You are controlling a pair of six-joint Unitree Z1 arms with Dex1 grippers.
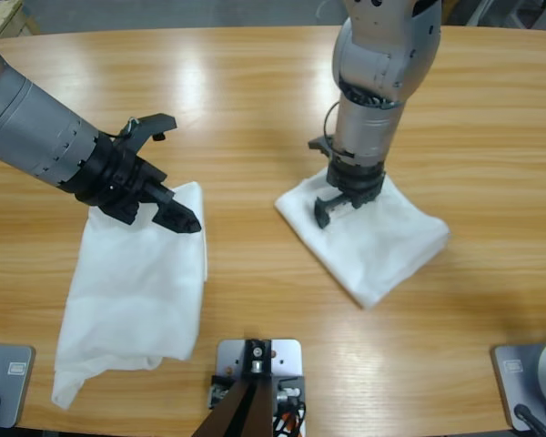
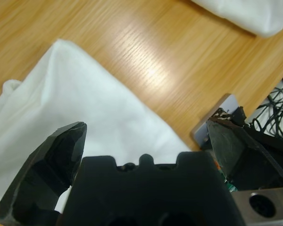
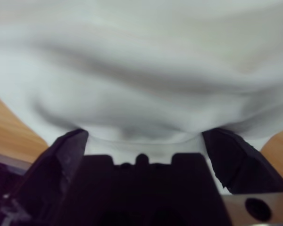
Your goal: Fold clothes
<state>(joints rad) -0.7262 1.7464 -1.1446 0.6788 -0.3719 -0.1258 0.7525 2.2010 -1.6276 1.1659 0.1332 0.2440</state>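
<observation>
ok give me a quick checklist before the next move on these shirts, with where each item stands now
1. Left gripper open and free of cloth: ok; its jaws stand wide apart above the loosely folded shirt, holding nothing.
2. Right gripper over its target: ok; it points down onto the folded bundle.
3. Right jaws open: ok in the right wrist view, with white cloth pressed up between them.
4. Right jaws actually pinching a layer: not yet.
5. Loosely folded shirt tidy: not ok; its lower edge is rumpled and uneven.
6. Two shirts apart: ok; bare table shows between them.
</observation>
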